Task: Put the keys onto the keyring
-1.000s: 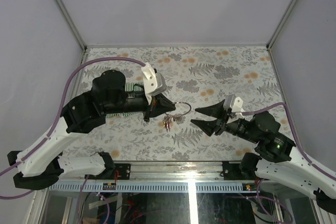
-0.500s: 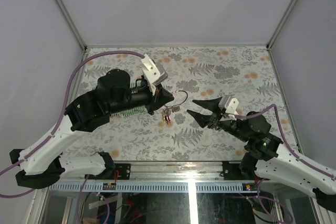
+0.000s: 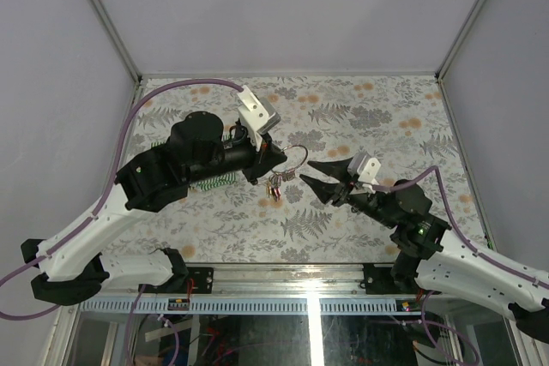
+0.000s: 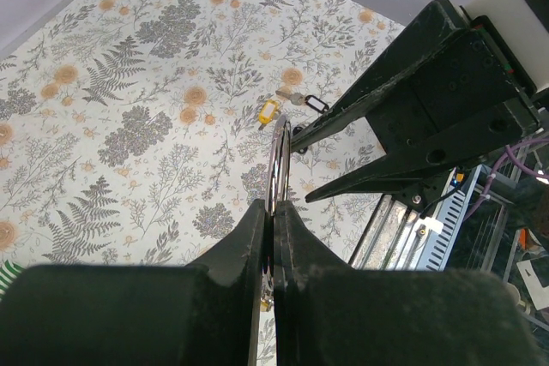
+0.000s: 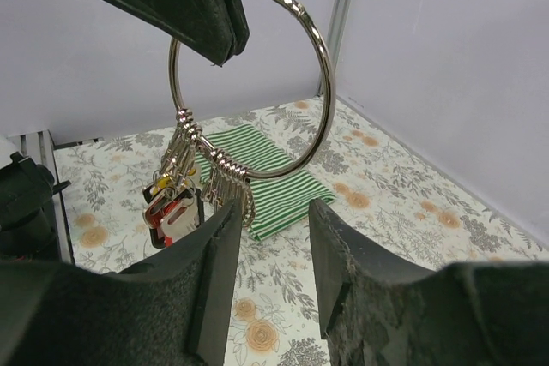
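Closer in now, the right gripper (image 3: 306, 171), jaws spread wide, faces the keyring (image 5: 328, 75) pinched tight in the left gripper (image 4: 273, 209), keys (image 5: 176, 199) dangling below.

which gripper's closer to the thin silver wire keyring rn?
Left. The left gripper is shut on the thin silver wire keyring, holding it off the table with the keys hanging from it. The right gripper is open just to the ring's right, not touching.

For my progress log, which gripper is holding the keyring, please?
The left gripper, shut on the keyring; the right gripper is open and holds nothing.
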